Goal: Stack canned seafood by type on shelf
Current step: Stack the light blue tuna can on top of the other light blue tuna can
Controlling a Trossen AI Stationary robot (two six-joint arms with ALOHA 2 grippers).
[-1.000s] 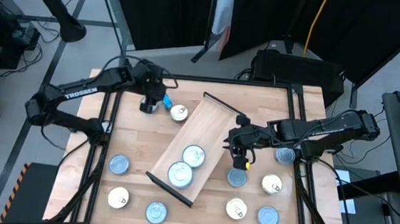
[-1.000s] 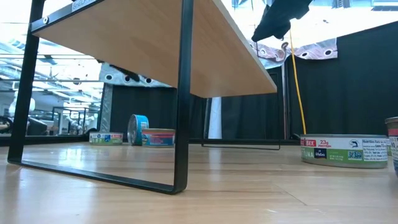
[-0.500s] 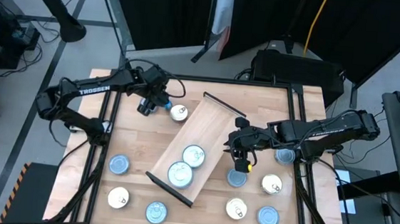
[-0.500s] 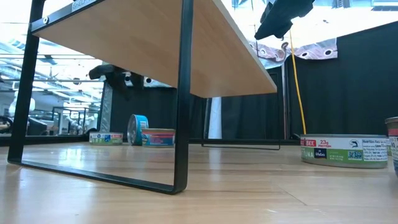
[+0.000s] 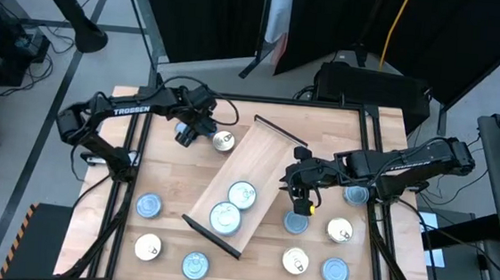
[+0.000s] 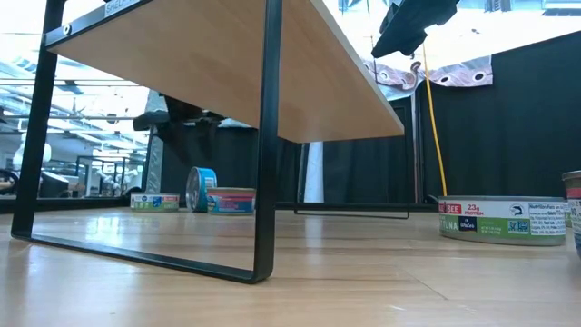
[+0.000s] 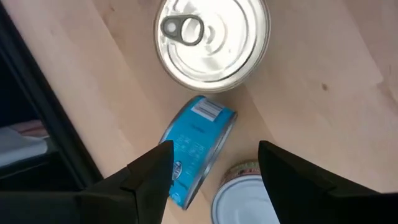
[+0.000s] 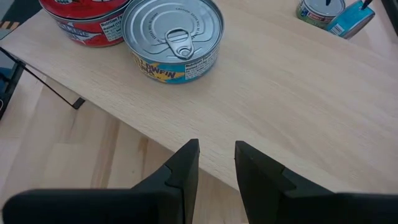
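Left gripper has slid a little closer to the far tins, while the right gripper has stayed put.

Nearest the front, loose tins lie flat on the table, like a pale one and a blue one. They wait there, not yet sorted.

In the middle, the shelf sits at a slant with two blue-topped tins side by side on it. That looks like the start of two kinds' piles.

The right gripper hangs just off the shelf's edge, above another tin. Its fingers are almost together, with a thin gap, and hold nothing. I think it is waiting its turn. Its arm covers part of one tin.

At the far side, the left gripper hovers over a blue tin standing on its edge beside a silver tin. Its fingers are spread wide on either side of the blue tin, not touching it, likely lined up to grab it.

A third tin there is cut off, so its kind is hard to tell.
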